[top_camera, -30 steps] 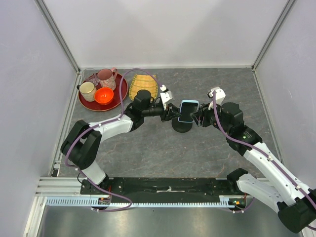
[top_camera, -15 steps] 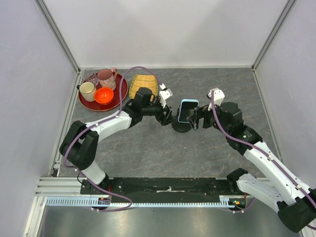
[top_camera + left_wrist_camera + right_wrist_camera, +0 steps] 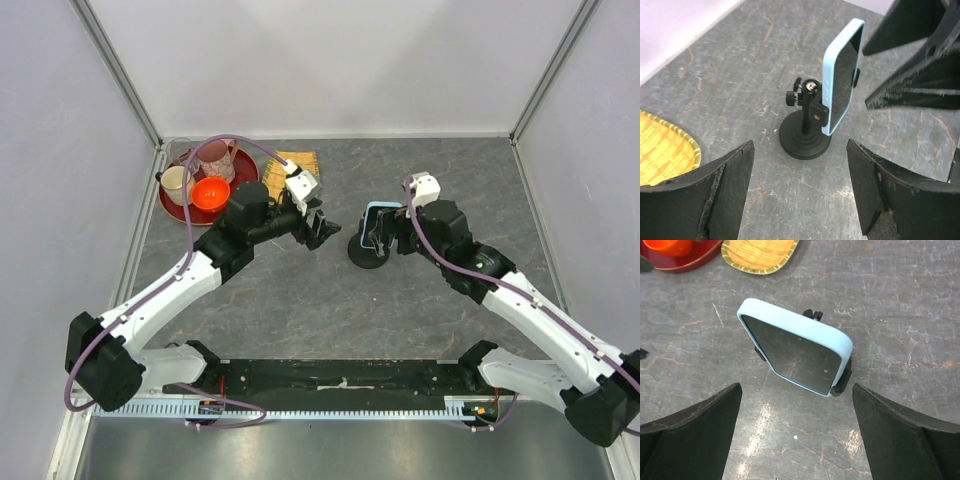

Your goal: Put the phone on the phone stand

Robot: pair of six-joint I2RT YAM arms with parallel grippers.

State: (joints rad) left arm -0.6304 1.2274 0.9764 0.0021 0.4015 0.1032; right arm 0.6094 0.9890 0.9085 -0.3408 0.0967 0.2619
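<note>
The phone (image 3: 379, 214), black-screened with a light blue edge, stands tilted in the clamp of the black phone stand (image 3: 367, 256). From the left wrist I see the phone (image 3: 842, 75) edge-on above the stand's round base (image 3: 805, 142). My left gripper (image 3: 318, 229) is open a short way left of the stand, touching nothing. Just right of the phone, my right gripper (image 3: 387, 236) is open too. In the right wrist view the phone (image 3: 795, 352) sits beyond my right gripper (image 3: 797, 386), apart from both fingers.
A red tray (image 3: 181, 207) with a pink jug (image 3: 215, 157), a cream cup (image 3: 177, 182) and an orange bowl (image 3: 211, 192) sits at the back left. A yellow woven basket (image 3: 299, 160) lies beside it, partly hidden by my left arm. Walls enclose the table.
Both grippers have opened and let go of the phone and stand. The left arm has drawn back to the left, the right gripper has shifted slightly left. The phone stays in the clamp.
</note>
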